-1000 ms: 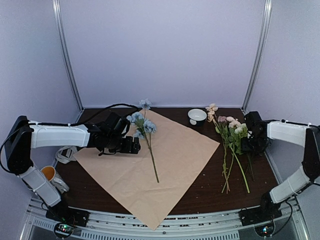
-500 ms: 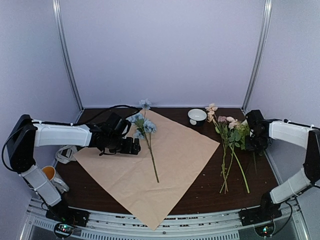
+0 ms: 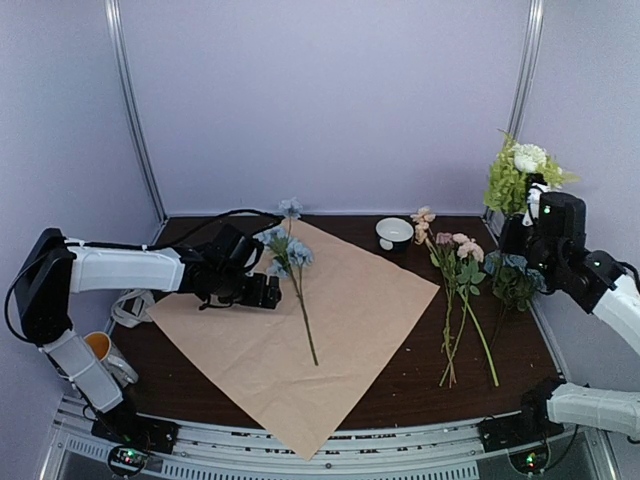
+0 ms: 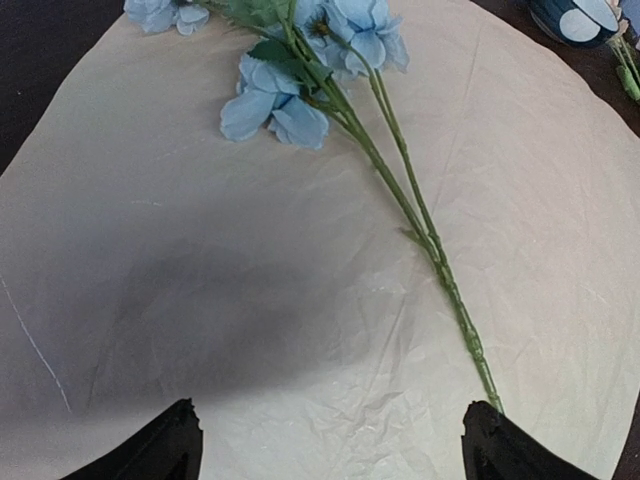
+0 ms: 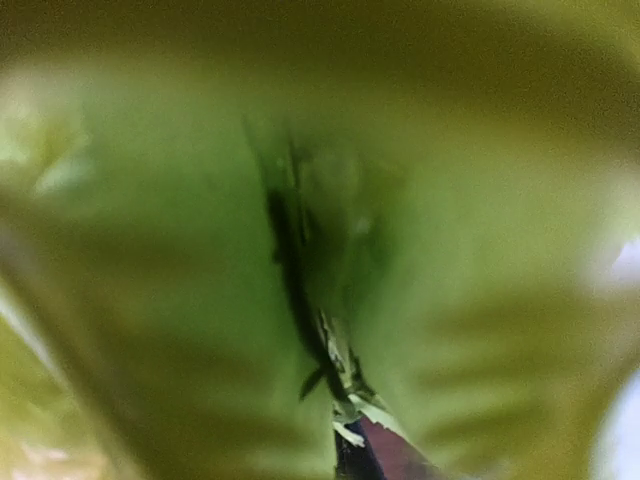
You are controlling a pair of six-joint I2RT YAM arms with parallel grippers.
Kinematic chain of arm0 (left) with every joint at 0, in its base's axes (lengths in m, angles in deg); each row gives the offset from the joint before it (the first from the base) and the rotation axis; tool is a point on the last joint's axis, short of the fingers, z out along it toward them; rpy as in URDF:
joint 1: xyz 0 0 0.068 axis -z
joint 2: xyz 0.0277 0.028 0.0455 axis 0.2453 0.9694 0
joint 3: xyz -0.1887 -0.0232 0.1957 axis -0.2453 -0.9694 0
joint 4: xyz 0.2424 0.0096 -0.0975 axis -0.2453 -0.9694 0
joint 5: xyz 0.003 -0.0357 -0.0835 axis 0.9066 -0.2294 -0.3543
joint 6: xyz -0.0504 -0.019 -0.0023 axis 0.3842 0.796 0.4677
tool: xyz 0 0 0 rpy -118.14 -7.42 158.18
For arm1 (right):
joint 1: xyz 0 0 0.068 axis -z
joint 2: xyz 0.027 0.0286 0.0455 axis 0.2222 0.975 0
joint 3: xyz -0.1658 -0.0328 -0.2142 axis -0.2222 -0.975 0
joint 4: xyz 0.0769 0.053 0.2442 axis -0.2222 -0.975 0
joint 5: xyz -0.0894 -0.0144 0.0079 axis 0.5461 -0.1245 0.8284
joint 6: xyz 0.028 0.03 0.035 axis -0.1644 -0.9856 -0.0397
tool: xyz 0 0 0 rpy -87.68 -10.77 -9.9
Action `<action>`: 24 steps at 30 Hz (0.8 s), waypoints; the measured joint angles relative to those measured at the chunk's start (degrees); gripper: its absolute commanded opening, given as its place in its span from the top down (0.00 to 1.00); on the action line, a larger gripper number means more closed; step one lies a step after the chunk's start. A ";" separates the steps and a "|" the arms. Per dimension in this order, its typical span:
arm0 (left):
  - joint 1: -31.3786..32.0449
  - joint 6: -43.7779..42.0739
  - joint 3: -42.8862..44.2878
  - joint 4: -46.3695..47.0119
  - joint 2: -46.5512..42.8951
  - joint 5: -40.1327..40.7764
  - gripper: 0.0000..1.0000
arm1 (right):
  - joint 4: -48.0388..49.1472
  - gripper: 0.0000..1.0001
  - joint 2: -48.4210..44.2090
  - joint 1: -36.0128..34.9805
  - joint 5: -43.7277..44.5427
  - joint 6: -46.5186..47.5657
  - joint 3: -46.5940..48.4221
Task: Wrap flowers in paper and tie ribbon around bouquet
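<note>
The paper [image 3: 330, 330] lies flat, tan face up. A blue flower stem [image 3: 290, 262] rests on it. My left gripper [image 3: 268, 291] hovers open just left of that stem, with nothing between its fingers. In the left wrist view the blue blooms [image 4: 300, 60] lie ahead and the stem [image 4: 430, 240] runs to the right fingertip [image 4: 495, 440]. My right gripper [image 3: 533, 212] is raised at the right wall, shut on a green and white flower stem [image 3: 520, 165]. Its leaves [image 5: 200, 250] fill the right wrist view. Pink flowers [image 3: 455, 252] lie on the table. A whitish looped strip [image 3: 128, 308], maybe the ribbon, lies at the far left.
A small white bowl [image 3: 394, 232] stands at the back, to the right of the paper's far corner, and shows in the left wrist view's corner [image 4: 580, 18]. A cup [image 3: 100, 348] sits by the left arm's base. Frame posts stand at both back corners.
My right gripper has shut on a green and white stem beside the pink flowers and lifted it high, up toward the right wall. The left arm has not moved.
</note>
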 measured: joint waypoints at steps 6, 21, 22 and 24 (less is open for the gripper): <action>-1.92 -0.94 1.07 -1.66 -0.72 0.87 0.06 | 16.20 1.00 18.73 -15.82 -15.69 -10.34 5.25; -7.85 0.28 -11.41 -2.93 -12.09 4.48 0.05 | 17.44 0.68 77.99 -34.99 -38.03 -25.00 48.96; -8.04 0.26 -11.78 -2.95 -12.20 4.63 0.05 | 15.32 0.67 79.41 -34.97 -38.05 -25.14 50.51; -8.04 -0.07 -12.02 -3.06 -12.22 4.98 0.05 | 10.38 0.65 80.43 -34.86 -37.48 -23.74 51.63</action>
